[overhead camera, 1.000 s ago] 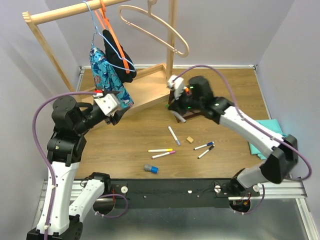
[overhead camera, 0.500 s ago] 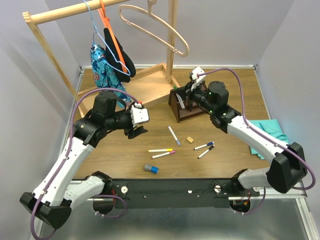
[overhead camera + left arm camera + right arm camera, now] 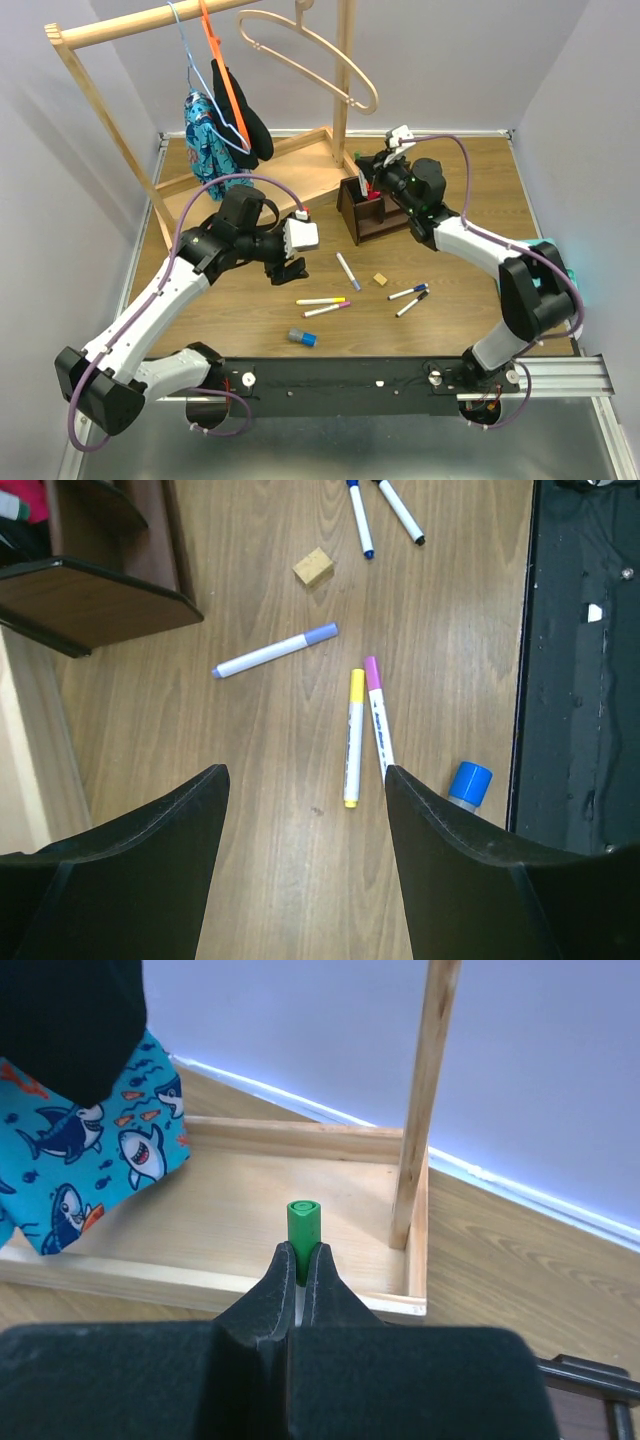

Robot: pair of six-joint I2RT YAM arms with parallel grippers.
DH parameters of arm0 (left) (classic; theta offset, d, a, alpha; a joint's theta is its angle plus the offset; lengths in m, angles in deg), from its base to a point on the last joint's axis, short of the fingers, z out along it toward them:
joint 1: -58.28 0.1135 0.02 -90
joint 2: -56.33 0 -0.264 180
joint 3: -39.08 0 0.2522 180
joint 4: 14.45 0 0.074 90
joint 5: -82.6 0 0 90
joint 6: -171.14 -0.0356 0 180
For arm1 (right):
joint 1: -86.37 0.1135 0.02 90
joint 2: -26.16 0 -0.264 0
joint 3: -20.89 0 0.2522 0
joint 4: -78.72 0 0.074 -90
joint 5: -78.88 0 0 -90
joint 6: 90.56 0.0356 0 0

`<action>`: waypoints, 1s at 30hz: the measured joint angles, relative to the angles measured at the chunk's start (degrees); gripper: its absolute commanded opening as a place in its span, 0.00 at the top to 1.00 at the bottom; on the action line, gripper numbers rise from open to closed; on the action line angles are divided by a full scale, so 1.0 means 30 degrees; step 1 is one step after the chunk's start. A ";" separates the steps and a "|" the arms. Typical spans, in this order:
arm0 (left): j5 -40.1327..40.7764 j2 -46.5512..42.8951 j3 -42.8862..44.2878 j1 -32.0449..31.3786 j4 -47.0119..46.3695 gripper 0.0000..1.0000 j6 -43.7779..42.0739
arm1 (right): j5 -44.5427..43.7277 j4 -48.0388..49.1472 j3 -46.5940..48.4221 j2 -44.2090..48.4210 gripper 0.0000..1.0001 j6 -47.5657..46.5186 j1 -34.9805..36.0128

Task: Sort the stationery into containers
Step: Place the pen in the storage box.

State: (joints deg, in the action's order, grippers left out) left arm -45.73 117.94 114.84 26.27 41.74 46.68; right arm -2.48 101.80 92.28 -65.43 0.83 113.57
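- Slippage is my first worry: my right gripper [image 3: 300, 1260] is clenching a green-capped marker [image 3: 302, 1228] with the cap sticking out past the fingertips. A jolt could be twisting it loose.
- From above, that gripper is hovering at the organiser [image 3: 372, 218], which is sitting at 1 o'clock on the table [image 3: 450, 190]. My right wrist view is showing the rack's tray [image 3: 250, 1175] straight ahead, not a compartment. Letting go now could be dropping the marker outside the organiser.
- My left gripper [image 3: 303, 772] is hanging released and wide above the loose pens.
- A yellow-capped marker [image 3: 354, 738] and a pink-capped marker [image 3: 378, 718] are lying side by side at 12 o'clock from its fingertips, nearly touching. Closing there could be catching both, or pinching one and flicking the other away.
- A blue cylinder [image 3: 468, 783] is resting at 3 o'clock, just beside my right-hand finger. A careless descent could be knocking it, and I judge it likely to roll towards the black rail [image 3: 580, 680].
- A purple-capped marker [image 3: 275, 650] and a tan cube [image 3: 312, 567] are lying between me and the organiser at 11 o'clock, so a low sweep could be scattering them.
- Only my right arm is working near the organiser, so carrying a pen there now could be bumping my right arm.
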 measured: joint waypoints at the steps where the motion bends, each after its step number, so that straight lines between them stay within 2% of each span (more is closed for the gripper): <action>1: -0.0007 0.0131 -0.0058 -0.0080 -0.0073 0.28 0.0131 | 0.0015 0.0270 0.0000 -0.0328 0.99 0.0073 -0.0073; 12: -0.0051 0.1508 -0.0342 -0.0233 -0.1217 0.28 0.1093 | 0.0634 0.3781 0.0051 -0.3045 0.99 0.0765 -0.0321; 30: -0.0029 0.1690 -0.1304 -0.0233 -0.2215 0.28 0.1421 | 0.1443 0.4561 -0.0918 -0.3249 0.99 -0.0678 -0.0321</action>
State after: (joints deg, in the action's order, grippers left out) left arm -45.81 123.01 110.93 25.57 35.10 50.95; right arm 1.85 115.48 89.52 -75.18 -1.21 112.61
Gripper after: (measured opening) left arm 0.714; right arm 0.023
